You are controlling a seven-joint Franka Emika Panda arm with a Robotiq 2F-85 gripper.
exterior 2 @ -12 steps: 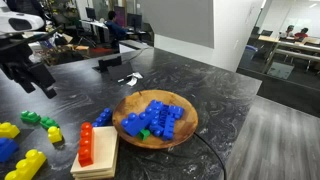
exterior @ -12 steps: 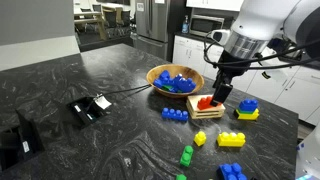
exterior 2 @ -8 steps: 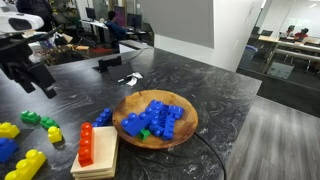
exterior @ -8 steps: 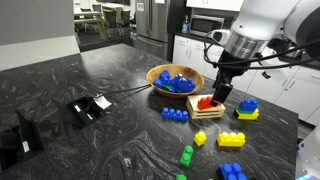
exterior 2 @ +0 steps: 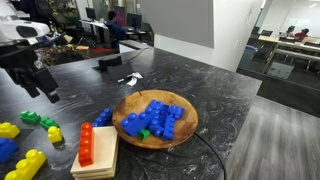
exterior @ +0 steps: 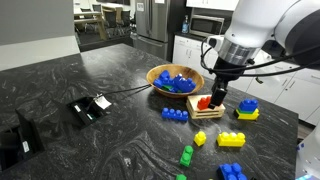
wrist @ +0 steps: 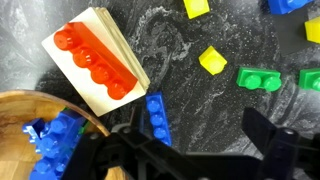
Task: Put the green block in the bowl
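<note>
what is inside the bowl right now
The bowl holds a heap of blue bricks with a small green piece at the heap's edge. Whatever lies beneath the heap is covered.

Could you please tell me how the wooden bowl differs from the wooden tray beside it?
The bowl is round and hollowed, while the tray is flat and rectangular. The bowl holds a heap of blue bricks; the tray carries a single red brick lying along it. Both look like light tan wood and sit on the dark marbled counter.
</note>
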